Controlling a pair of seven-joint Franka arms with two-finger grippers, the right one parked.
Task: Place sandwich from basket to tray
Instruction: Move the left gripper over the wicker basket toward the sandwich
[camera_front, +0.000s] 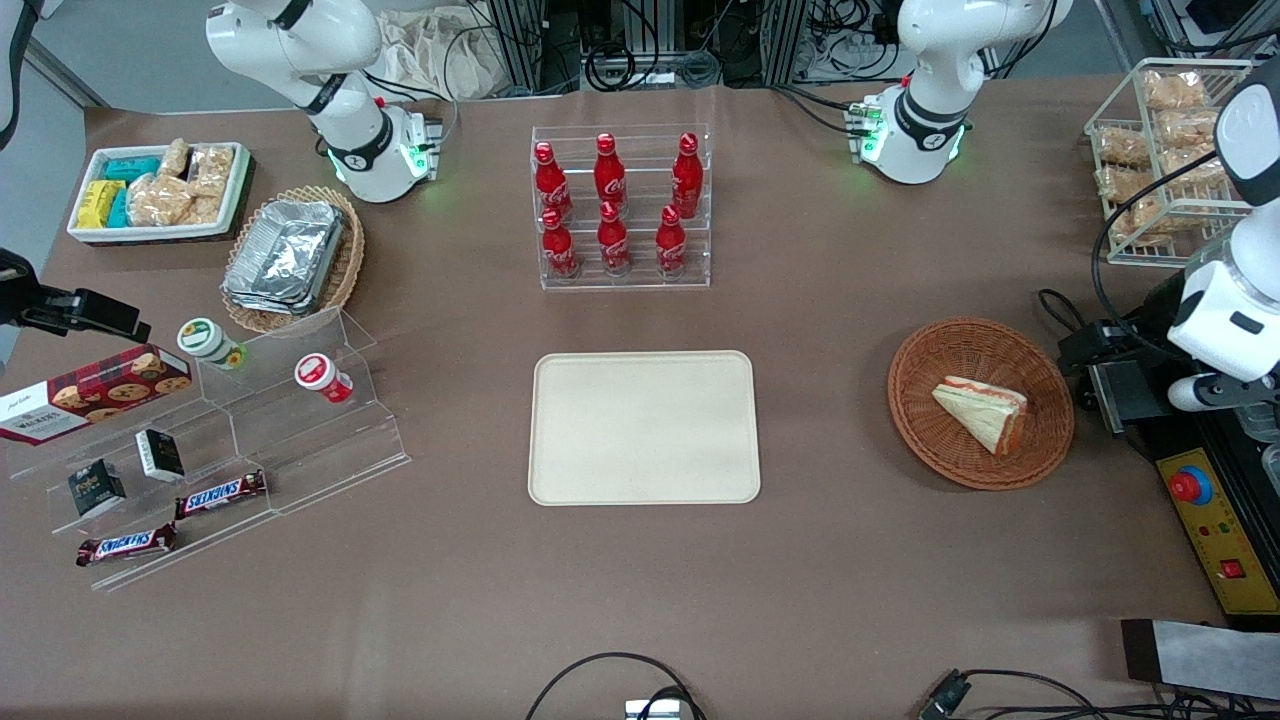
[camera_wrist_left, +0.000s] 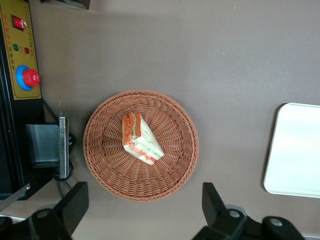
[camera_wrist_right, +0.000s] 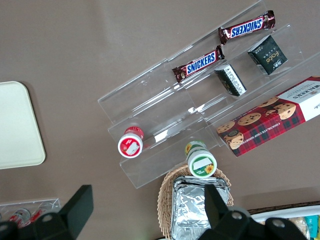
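The working left arm is white with dark joint rings. Its base stands on the surface at the edge farthest from the front camera, a green light glowing at its foot. From there its upper links rise out of view, and the forearm and wrist hang down at the working arm's end of the surface. The claw (camera_wrist_left: 145, 207) is held high above the surface and points straight down. Its two dark fingers (camera_wrist_left: 75, 200) are spread wide apart, with nothing between them.
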